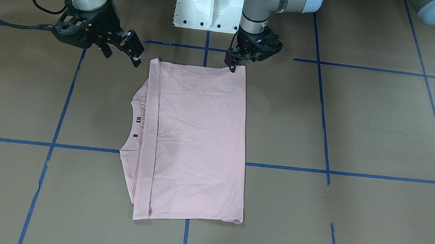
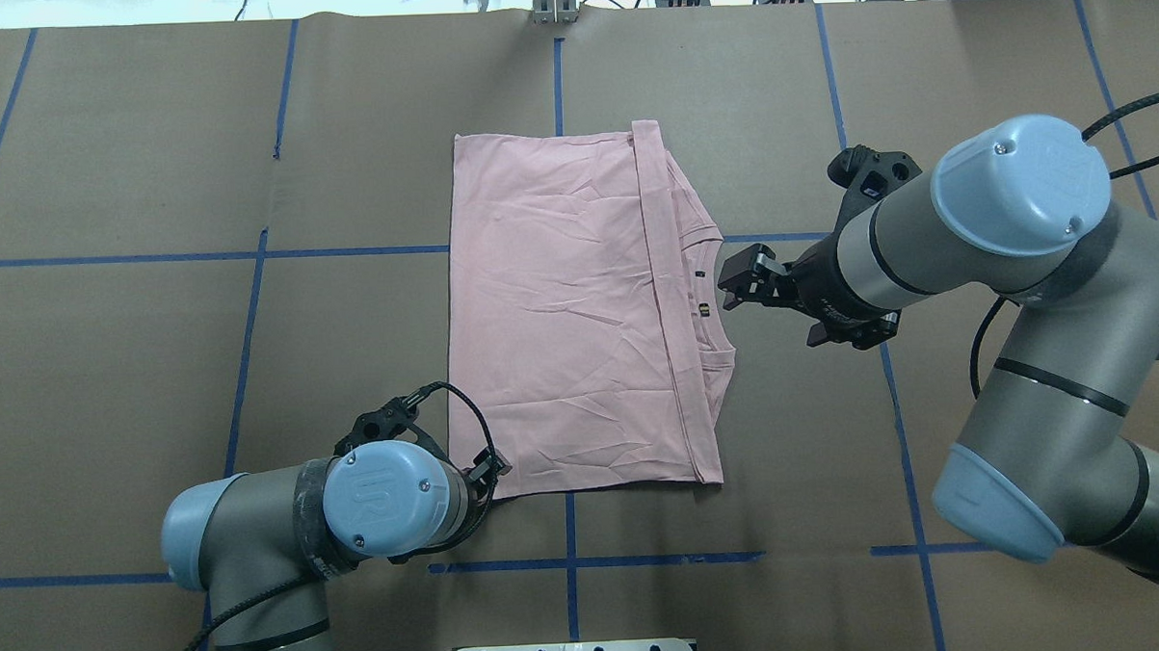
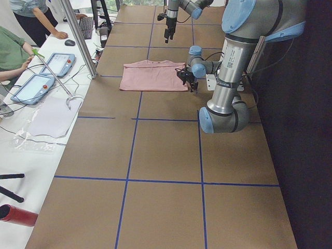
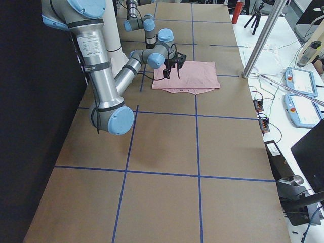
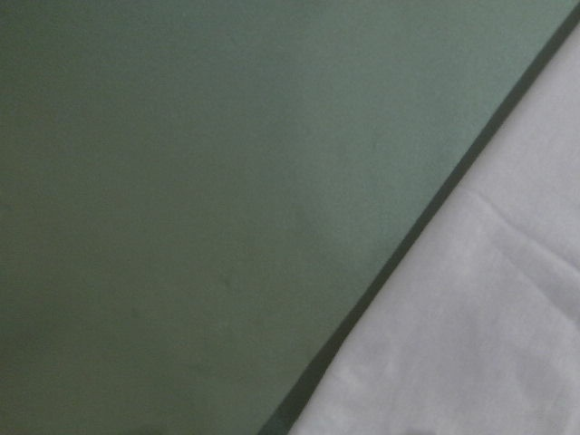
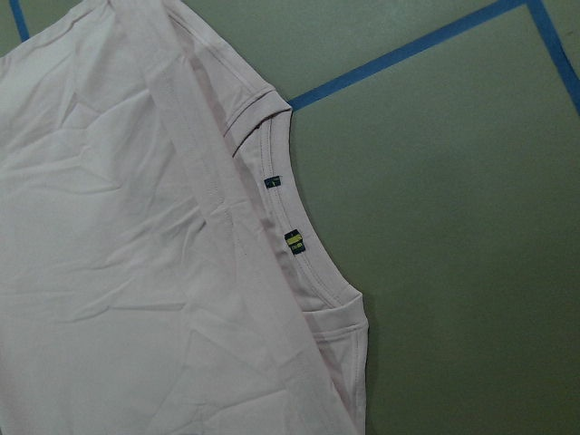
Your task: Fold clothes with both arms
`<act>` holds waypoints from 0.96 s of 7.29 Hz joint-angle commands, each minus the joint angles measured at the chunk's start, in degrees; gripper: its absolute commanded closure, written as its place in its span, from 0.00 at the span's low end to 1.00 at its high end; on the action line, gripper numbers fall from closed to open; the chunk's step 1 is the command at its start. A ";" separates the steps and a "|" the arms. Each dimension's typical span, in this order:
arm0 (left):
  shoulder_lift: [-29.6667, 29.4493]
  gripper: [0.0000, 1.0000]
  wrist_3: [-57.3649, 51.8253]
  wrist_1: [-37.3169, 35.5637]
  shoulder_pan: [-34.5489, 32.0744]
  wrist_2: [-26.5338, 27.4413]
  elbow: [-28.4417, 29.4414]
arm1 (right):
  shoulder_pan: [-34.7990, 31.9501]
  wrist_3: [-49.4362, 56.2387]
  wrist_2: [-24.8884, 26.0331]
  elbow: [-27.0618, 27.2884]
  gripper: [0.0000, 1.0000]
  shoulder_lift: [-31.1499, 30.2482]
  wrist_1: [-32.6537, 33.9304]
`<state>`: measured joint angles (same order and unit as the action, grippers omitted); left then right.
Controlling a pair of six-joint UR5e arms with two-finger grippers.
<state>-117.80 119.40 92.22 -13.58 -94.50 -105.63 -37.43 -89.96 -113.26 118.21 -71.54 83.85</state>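
1. T-shirt [image 2: 560,307] lies flat near the middle of the surface [image 2: 157,379]. It is folded to a rough rectangle, plain pink side up, no print showing.
2. Collar [image 6: 299,263] is on the robot's right side of the shirt and sticks out from under the folded-over layer. A hem band [image 2: 657,284] runs as a straight strip just beside it.
3. Two small labels [image 6: 294,242] sit on the inside of the collar; the one pointed at is yellow and dark.
4. The cloth has light wrinkles, and its edges are mostly straight. A sleeve edge peeks out past the band on the collar side.
5. Left gripper [image 1: 233,67] points down at the shirt's corner nearest the base [image 1: 210,1], on the robot's left side. Its tip is at or on the cloth edge.
6. I cannot tell whether its jaws pinch cloth. The left wrist view is a close blur of bare surface and a pale cloth edge.
7. Right gripper [image 2: 729,280] has its jaws spread wide and holds nothing. It hangs off the surface just beside the collar, tilted toward the shirt and not touching it.
8. The right wrist view looks down on the collar, the labels and the folded layer, with a tape line [image 6: 408,50] running away from the neck opening.
9. Blue tape lines split the brown surface into a grid, and the shirt lies across one crossing.
10. In the left side view, people stand at a side bench with tablets [image 3: 35,87], well apart from the shirt.
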 commanded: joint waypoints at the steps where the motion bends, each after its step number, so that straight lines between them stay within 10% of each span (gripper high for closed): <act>1: -0.32 0.09 -0.04 -0.11 0.22 0.02 0.42 | -0.01 0.05 0.06 -0.17 0.00 -0.09 0.00; 7: -0.58 0.14 -0.75 -0.11 -1.27 0.02 1.12 | -0.01 0.04 0.15 -0.18 0.00 0.00 0.00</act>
<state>-118.31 118.79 92.11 -14.60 -94.48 -104.55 -37.44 -89.95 -113.05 118.04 -71.62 83.85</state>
